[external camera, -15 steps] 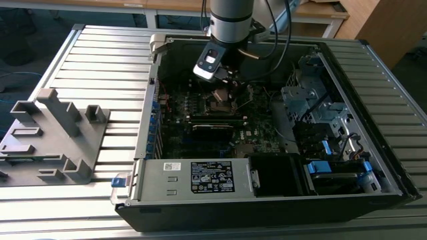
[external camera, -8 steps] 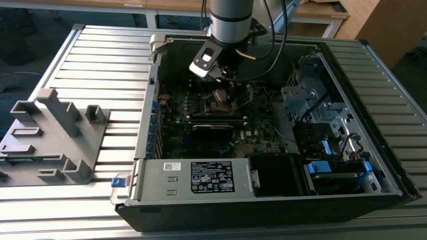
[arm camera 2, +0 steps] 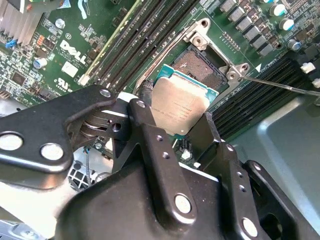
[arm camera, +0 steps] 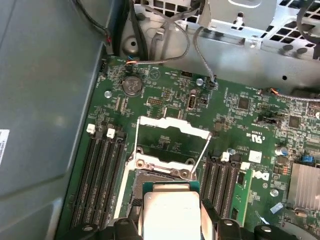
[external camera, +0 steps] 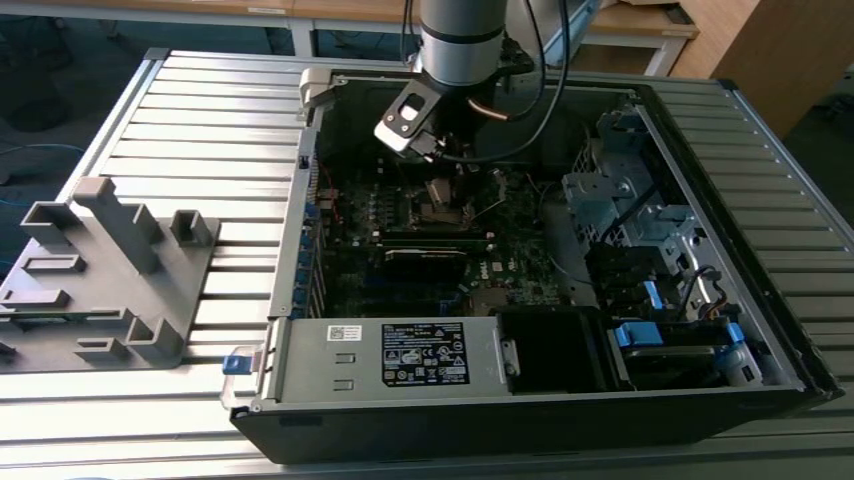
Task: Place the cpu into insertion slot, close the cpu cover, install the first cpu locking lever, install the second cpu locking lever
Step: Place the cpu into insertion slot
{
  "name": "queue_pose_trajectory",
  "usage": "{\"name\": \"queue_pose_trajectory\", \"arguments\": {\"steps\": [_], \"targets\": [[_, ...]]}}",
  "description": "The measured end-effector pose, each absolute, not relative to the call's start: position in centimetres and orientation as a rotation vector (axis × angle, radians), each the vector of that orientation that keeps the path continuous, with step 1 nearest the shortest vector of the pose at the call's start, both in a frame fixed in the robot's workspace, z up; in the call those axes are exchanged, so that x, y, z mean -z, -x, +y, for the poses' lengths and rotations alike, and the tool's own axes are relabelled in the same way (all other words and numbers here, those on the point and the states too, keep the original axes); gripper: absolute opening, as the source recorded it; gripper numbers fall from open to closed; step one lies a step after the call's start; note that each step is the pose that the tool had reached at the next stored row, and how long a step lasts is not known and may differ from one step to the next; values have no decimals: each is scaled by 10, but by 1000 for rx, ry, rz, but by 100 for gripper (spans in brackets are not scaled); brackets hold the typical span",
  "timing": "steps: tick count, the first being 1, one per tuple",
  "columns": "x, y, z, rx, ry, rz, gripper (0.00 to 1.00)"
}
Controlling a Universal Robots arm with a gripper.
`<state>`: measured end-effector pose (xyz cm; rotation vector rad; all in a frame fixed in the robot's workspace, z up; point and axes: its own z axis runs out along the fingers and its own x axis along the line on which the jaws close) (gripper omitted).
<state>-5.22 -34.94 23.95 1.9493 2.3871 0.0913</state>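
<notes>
My gripper [arm camera 2: 176,117] is shut on the cpu [arm camera 2: 182,102], a square chip with a dull metal top and a green edge. Its black fingers [arm camera 2: 145,125] press on two opposite sides. The cpu hangs tilted just above and partly over the insertion slot [arm camera 2: 202,65], a black socket with a silver rim. In the first wrist view the cpu [arm camera: 170,212] sits between the gripper [arm camera: 170,222] fingers at the near edge of the insertion slot [arm camera: 160,177]. The cpu cover [arm camera: 172,125] stands swung open beyond it. Two thin wire levers [arm camera: 201,155] stand raised beside the socket.
The arm [external camera: 461,40] reaches down into an open computer case [external camera: 534,390] lying on a slatted metal table. Memory slots [arm camera: 102,175] flank the socket on both sides. A heatsink [arm camera: 306,185], cables and a drive cage [external camera: 614,200] lie nearby. A grey fixture [external camera: 107,280] stands on the exterior view's left.
</notes>
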Motion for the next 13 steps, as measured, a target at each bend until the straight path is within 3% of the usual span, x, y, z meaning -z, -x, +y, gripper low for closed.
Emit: {"name": "queue_pose_trajectory", "arguments": {"steps": [13], "targets": [[-238, 52, -349, -82, -2178, 2173, 54]]}}
